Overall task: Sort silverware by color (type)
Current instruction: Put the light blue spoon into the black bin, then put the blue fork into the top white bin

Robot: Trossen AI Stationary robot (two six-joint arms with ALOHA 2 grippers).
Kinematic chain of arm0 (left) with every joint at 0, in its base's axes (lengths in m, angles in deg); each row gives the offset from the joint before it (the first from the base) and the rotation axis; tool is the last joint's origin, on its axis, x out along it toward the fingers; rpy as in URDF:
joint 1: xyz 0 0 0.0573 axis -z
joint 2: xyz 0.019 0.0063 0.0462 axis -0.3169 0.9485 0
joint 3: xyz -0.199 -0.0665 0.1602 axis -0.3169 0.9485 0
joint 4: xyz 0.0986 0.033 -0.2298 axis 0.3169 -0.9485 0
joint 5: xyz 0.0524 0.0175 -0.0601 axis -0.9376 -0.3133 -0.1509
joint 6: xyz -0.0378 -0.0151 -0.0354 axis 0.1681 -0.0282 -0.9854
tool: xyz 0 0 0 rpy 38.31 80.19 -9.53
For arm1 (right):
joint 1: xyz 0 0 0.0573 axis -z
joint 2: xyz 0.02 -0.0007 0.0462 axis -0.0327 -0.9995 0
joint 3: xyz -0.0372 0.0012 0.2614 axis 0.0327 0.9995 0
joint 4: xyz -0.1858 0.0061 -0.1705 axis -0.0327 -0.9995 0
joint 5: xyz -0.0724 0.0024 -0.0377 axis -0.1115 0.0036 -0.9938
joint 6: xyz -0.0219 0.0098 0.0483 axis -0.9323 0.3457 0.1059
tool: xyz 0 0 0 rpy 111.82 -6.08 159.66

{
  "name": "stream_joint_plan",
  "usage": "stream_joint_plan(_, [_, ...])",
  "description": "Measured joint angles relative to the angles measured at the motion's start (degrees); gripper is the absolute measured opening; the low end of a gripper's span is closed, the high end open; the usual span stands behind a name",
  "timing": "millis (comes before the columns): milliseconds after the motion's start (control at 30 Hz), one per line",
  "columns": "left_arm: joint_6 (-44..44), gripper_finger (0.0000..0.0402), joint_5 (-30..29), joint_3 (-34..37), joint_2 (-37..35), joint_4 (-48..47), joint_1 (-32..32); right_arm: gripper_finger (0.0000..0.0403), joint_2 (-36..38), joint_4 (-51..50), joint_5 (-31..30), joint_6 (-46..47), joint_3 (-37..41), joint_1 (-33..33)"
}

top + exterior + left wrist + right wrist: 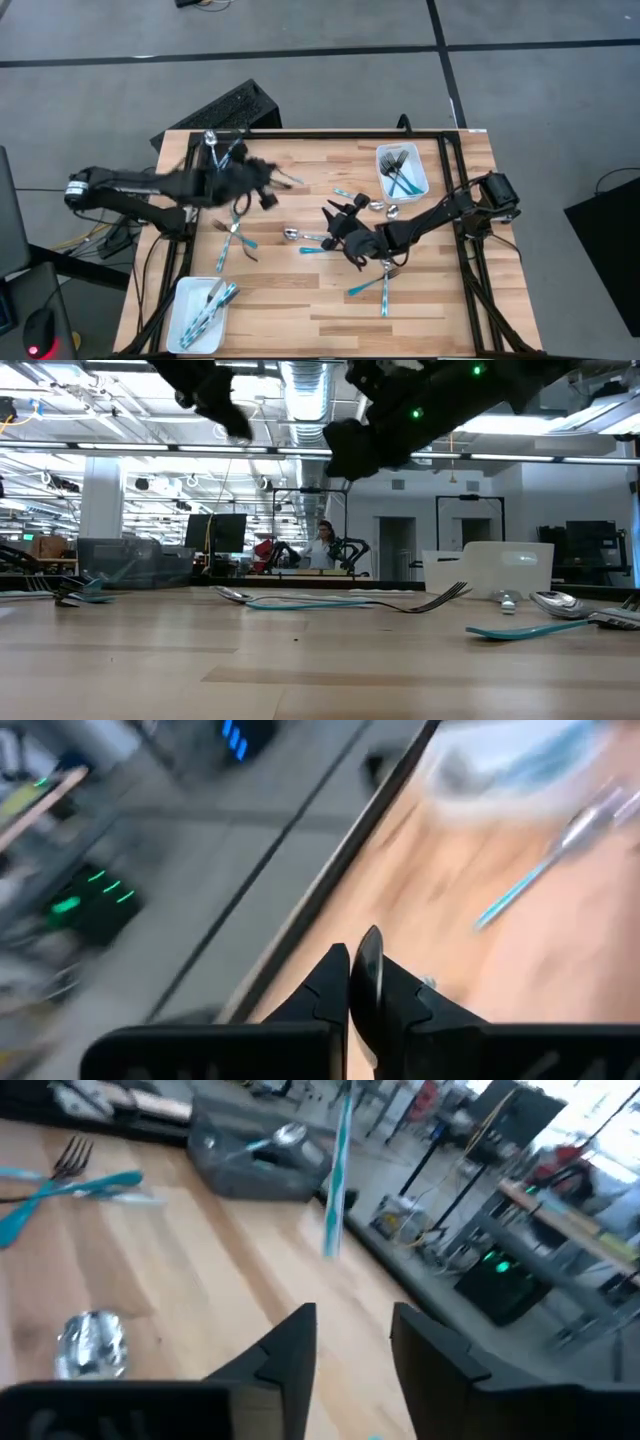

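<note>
My overhead camera looked straight down on the whole wooden table (330, 300), both arms in frame. My low camera sat at tabletop height, close to the boards, facing level across them into the room beyond. The left wrist camera pointed past its closed fingers (362, 982) toward the table edge and floor. The right wrist camera faced over the boards to the dark grey bin (262, 1168) and the room behind. The overhead and low views shared the scattered silverware (308, 236).
</note>
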Motion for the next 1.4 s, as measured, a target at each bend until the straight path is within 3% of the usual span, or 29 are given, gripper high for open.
stream_joint_plan(67, [3.7,0.0001,1.5,-5.1,0.8,-9.7,-4.9,0.0169,0.0,-1.9,2.5,2.7,0.0,0.8])
stream_joint_plan(200, [11.3,0.0001,10.1,-13.1,2.4,-21.7,-16.3,0.0189,0.0,-4.8,7.9,7.3,0.0,2.6])
stream_joint_plan(433, [21.6,0.0001,13.8,-21.1,9.2,-31.6,-33.5,0.0202,0.0,-8.9,13.8,14.7,0.0,4.9])
stream_joint_plan(633, [25.3,0.0001,16.3,-22.6,17.2,-38.6,-42.2,0.0203,0.0,-10.3,14.8,16.2,0.0,5.3])
stream_joint_plan(1067, [22.8,0.0010,15.8,-22.6,31.9,-43.1,-48.0,0.0203,0.0,-15.5,15.3,21.5,0.0,6.9])
stream_joint_plan(1300, [21.0,0.0075,13.1,-22.5,31.3,-41.8,-48.0,0.0203,0.0,-21.6,16.1,25.4,0.0,7.1])
stream_joint_plan(1400, [19.0,0.0103,11.4,-22.5,29.3,-41.8,-47.9,0.0203,0.5,-26.4,13.1,29.3,0.0,6.5])
